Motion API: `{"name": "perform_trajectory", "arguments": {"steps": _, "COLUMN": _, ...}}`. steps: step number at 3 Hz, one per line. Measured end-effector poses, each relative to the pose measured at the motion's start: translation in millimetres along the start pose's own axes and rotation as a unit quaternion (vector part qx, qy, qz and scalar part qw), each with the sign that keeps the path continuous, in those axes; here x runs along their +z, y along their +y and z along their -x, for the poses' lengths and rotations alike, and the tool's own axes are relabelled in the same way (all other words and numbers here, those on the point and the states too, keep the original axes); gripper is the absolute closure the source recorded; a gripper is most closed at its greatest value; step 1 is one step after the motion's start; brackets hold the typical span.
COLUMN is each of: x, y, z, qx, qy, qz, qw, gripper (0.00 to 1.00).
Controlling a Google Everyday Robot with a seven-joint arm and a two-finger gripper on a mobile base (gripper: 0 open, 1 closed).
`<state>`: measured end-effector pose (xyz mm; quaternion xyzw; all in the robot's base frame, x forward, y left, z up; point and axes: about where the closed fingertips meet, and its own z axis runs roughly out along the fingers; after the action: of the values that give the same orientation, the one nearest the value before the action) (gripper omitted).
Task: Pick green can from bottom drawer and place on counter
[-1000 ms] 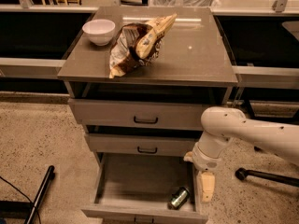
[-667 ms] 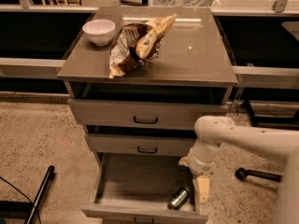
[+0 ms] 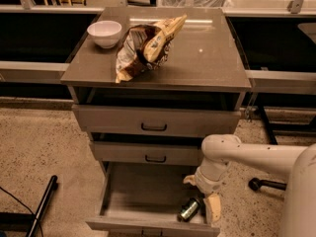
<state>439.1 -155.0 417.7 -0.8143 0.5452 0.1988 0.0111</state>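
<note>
The green can (image 3: 188, 209) lies on its side at the front right of the open bottom drawer (image 3: 133, 201). My gripper (image 3: 203, 197) hangs from the white arm (image 3: 247, 154) over the drawer's right side, just right of and above the can. It is open and holds nothing; one cream finger (image 3: 213, 209) points down beside the can. The counter (image 3: 207, 58) is the grey-brown top of the cabinet above.
A white bowl (image 3: 104, 33) and a brown-and-yellow chip bag (image 3: 145, 46) sit on the left of the counter. The two upper drawers (image 3: 154, 121) are pulled out slightly. A black chair base (image 3: 259, 184) is at the right, and a dark bar (image 3: 42, 206) lies on the floor at the left.
My arm has swung left and lower, bringing the gripper over the drawer and close to the green can. The can has not moved.
</note>
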Motion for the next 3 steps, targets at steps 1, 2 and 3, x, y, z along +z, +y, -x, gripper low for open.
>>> {"name": "perform_trajectory", "arguments": {"steps": 1, "x": 25, "y": -26, "z": -6, "qx": -0.010, "qy": 0.009, "qz": 0.021, "qw": 0.9997, "gripper": 0.00}}
{"name": "perform_trajectory", "arguments": {"steps": 2, "x": 75, "y": -40, "z": 0, "qx": -0.078, "qy": -0.005, "qz": 0.008, "qw": 0.9969, "gripper": 0.00}}
{"name": "perform_trajectory", "arguments": {"steps": 3, "x": 82, "y": -53, "z": -8, "qx": -0.110, "qy": -0.015, "qz": -0.053, "qw": 0.9924, "gripper": 0.00}}
